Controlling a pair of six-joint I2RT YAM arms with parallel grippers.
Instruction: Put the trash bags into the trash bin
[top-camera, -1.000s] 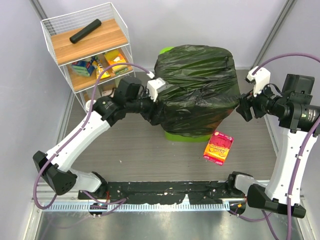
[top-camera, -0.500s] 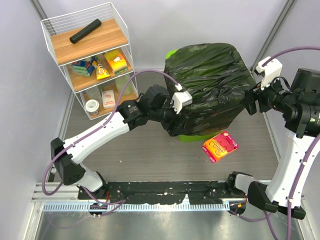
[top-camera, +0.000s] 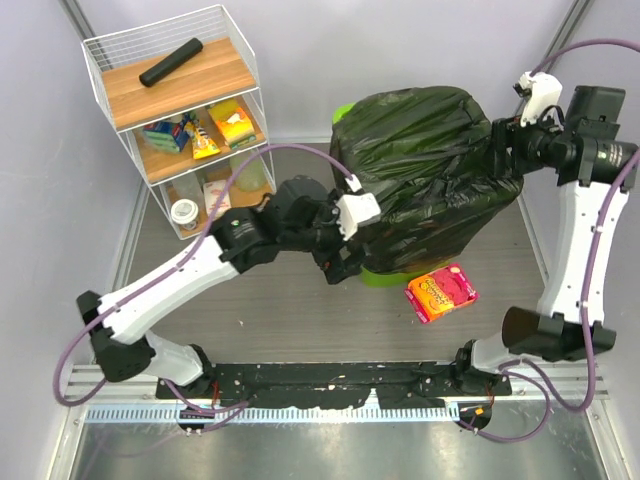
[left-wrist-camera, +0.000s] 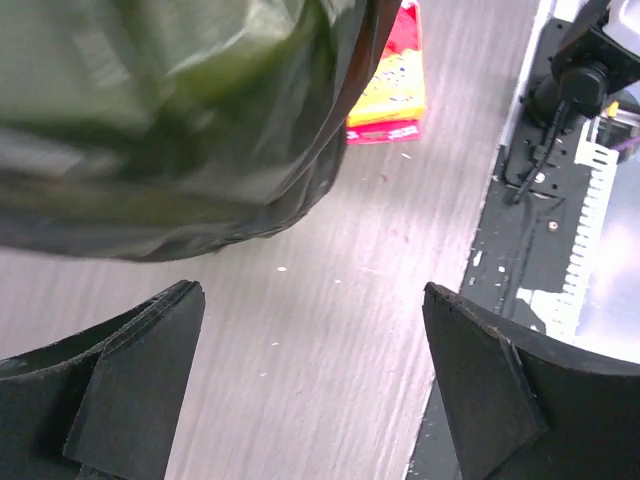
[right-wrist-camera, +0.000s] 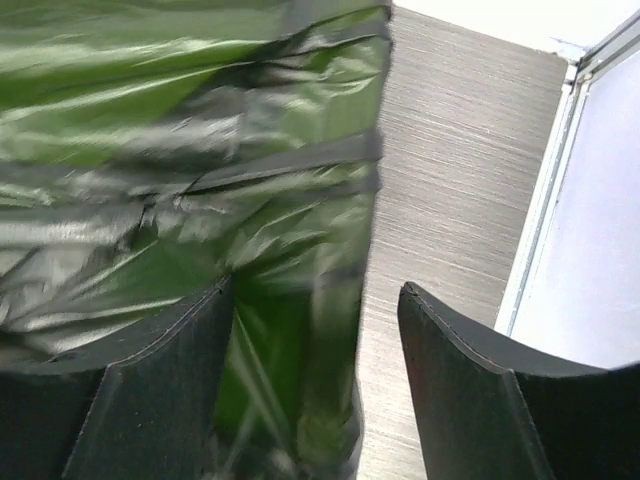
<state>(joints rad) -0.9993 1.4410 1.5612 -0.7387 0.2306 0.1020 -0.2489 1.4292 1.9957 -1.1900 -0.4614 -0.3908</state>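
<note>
Top external: trash bag (top-camera: 430, 160) drapes over the green trash bin (top-camera: 385, 276); left end effector (left-wrist-camera: 310, 292) and right end effector (right-wrist-camera: 315, 288) both spread wide.

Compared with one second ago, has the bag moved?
Yes. In the top view the bag has shifted to the right, farther from the shelf.

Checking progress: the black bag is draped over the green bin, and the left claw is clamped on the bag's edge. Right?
Not quite. The left wrist view shows the left claw open, clamped on nothing; the black bag is draped over the green bin.
</note>
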